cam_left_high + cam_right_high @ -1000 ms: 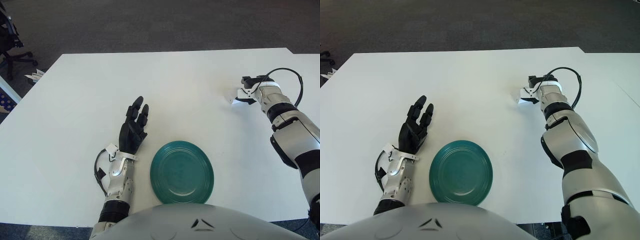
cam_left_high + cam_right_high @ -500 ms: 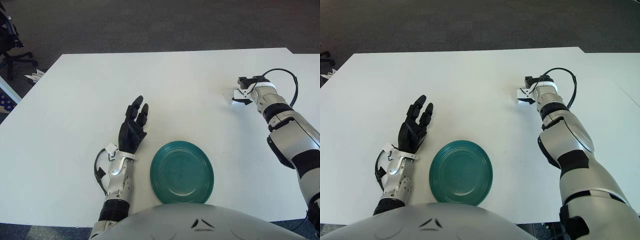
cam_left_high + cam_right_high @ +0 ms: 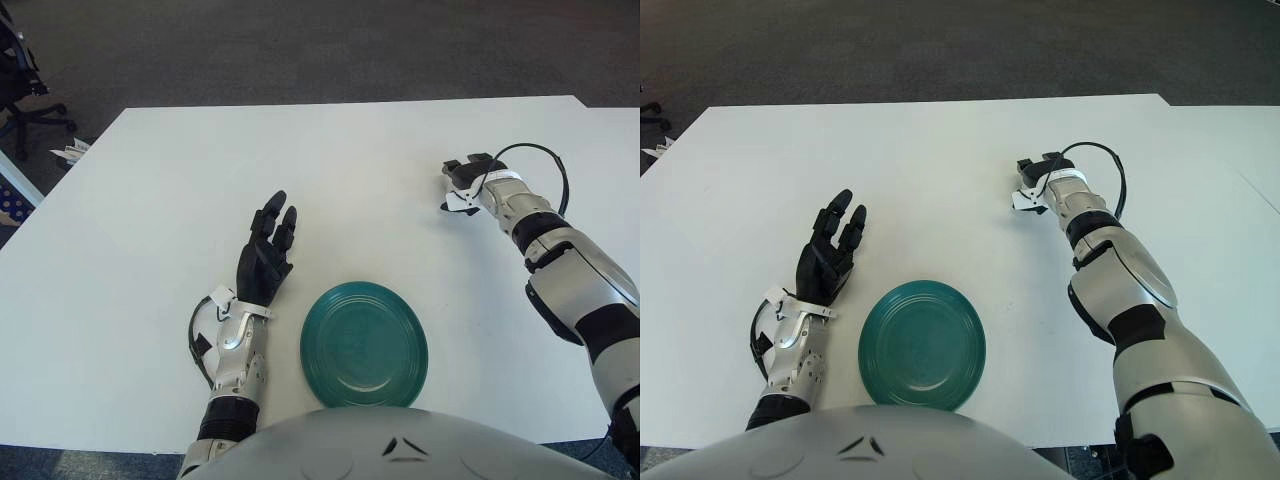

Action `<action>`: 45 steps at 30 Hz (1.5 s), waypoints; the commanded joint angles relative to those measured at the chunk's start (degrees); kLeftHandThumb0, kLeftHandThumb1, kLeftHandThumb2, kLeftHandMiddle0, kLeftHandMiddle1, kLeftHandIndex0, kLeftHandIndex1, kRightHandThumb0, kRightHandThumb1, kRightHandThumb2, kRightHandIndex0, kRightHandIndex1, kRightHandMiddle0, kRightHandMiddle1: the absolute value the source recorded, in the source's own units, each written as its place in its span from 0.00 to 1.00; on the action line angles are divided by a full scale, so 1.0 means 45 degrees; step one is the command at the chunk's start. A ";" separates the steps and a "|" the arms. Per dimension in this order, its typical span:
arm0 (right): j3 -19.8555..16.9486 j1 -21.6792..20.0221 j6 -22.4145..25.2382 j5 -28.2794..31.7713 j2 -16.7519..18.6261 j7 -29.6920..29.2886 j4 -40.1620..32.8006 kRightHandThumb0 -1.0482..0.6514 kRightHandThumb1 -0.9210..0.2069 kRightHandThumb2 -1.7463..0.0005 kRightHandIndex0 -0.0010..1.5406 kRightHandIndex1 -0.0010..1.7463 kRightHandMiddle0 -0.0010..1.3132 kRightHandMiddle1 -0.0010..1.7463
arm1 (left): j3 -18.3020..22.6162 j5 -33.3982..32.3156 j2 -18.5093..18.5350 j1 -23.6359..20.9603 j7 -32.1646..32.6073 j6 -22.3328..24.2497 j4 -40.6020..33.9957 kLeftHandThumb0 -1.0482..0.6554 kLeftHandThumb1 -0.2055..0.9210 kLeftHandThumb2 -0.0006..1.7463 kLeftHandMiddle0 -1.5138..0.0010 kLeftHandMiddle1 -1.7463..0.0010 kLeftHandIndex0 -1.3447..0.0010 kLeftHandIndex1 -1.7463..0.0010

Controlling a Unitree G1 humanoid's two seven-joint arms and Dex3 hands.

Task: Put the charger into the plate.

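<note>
My right hand is open just above the white table (image 3: 180,190) at the right, with no charger to be seen in it. That hand and its silver forearm reach in from the right edge. The empty teal plate (image 3: 363,345) lies near the front edge at the middle, well left of and nearer than my right hand. My left hand (image 3: 266,254) shows just left of the plate with its black fingers spread and nothing in them.
A black cable (image 3: 545,160) loops over my right wrist. Beyond the table's far left corner stand an office chair (image 3: 18,95) and a scrap of white paper (image 3: 70,151). The table's far edge runs across the top, with dark carpet behind.
My right hand has moved leftward and slightly nearer, toward the table's middle. The left hand and the plate have not moved.
</note>
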 commanded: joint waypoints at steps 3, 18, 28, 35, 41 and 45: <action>0.0484 -0.0209 -0.0465 -0.0561 -0.0312 -0.0719 0.0143 0.00 0.00 0.54 0.16 0.00 0.00 0.28 | 0.0319 -0.0375 -0.0683 0.0935 -0.0510 -0.0563 0.1739 0.00 1.00 0.64 0.87 1.00 1.00 0.73; 0.1008 -0.0195 -0.1130 -0.1084 -0.0452 -0.1839 0.0855 0.02 0.00 0.56 0.16 0.00 0.00 0.23 | 0.0494 -0.0327 -0.0734 0.0811 -0.0774 -0.1214 0.2109 0.00 1.00 0.65 0.85 0.99 1.00 0.65; 0.1164 -0.0227 -0.1630 -0.1271 -0.0670 -0.2159 0.0790 0.03 0.00 0.55 0.16 0.00 0.00 0.23 | 0.0595 -0.0394 -0.0701 0.0819 -0.0915 -0.1228 0.2158 0.00 1.00 0.65 0.85 0.99 1.00 0.65; 0.1120 -0.0190 -0.1587 -0.1154 -0.0750 -0.1879 0.0897 0.03 0.00 0.55 0.16 0.00 0.00 0.22 | 0.0663 -0.0505 -0.0618 0.0850 -0.1030 -0.1198 0.2132 0.00 1.00 0.65 0.85 1.00 1.00 0.65; 0.1111 -0.0181 -0.1614 -0.1138 -0.0763 -0.1880 0.0901 0.04 0.00 0.55 0.16 0.00 0.00 0.20 | 0.0731 -0.0598 -0.0561 0.0879 -0.1148 -0.1173 0.2119 0.00 1.00 0.65 0.85 1.00 1.00 0.65; 0.1066 -0.0118 -0.1658 -0.1095 -0.0840 -0.2008 0.0853 0.04 0.00 0.56 0.16 0.00 0.00 0.20 | 0.0775 -0.0665 -0.0511 0.0889 -0.1213 -0.1137 0.2092 0.00 1.00 0.65 0.85 1.00 1.00 0.65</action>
